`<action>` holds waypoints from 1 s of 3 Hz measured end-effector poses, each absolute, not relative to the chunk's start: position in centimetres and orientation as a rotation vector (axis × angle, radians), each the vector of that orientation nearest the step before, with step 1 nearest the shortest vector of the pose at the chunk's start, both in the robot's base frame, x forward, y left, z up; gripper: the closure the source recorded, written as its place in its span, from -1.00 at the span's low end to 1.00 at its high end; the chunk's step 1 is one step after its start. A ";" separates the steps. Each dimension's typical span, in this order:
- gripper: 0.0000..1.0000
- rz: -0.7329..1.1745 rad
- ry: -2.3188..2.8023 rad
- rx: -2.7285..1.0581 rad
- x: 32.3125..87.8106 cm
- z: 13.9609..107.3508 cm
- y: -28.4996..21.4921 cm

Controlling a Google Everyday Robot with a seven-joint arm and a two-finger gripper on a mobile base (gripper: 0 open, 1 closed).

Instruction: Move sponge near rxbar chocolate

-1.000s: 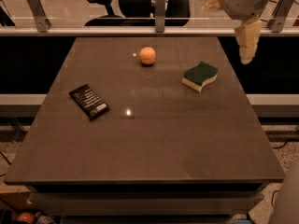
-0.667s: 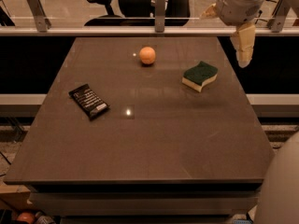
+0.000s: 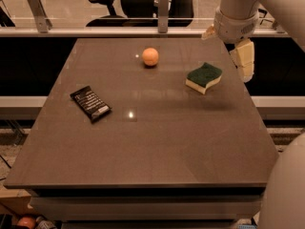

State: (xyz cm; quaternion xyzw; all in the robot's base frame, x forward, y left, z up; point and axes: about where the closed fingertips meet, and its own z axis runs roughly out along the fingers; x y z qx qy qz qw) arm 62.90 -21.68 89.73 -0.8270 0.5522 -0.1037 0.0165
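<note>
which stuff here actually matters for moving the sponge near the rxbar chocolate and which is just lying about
In the job:
sponge, right rear of the table
rxbar chocolate, left side
gripper, hanging just right of the sponge, not touching it

Just lying about:
round orange fruit, at the back
office chair, behind the table

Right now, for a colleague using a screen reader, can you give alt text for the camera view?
The gripper hangs over the right edge of the table, beside the sponge and apart from it. The sponge lies at the far right, the rxbar chocolate at the left, and an orange fruit farther back between them.
</note>
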 end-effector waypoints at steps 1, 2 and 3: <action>-1.00 -0.322 1.717 -2.571 62.9 89.7 -21.7; -1.00 -0.337 1.655 -2.598 63.9 89.5 -20.4; -1.00 -0.312 1.572 -2.645 64.8 88.6 -18.9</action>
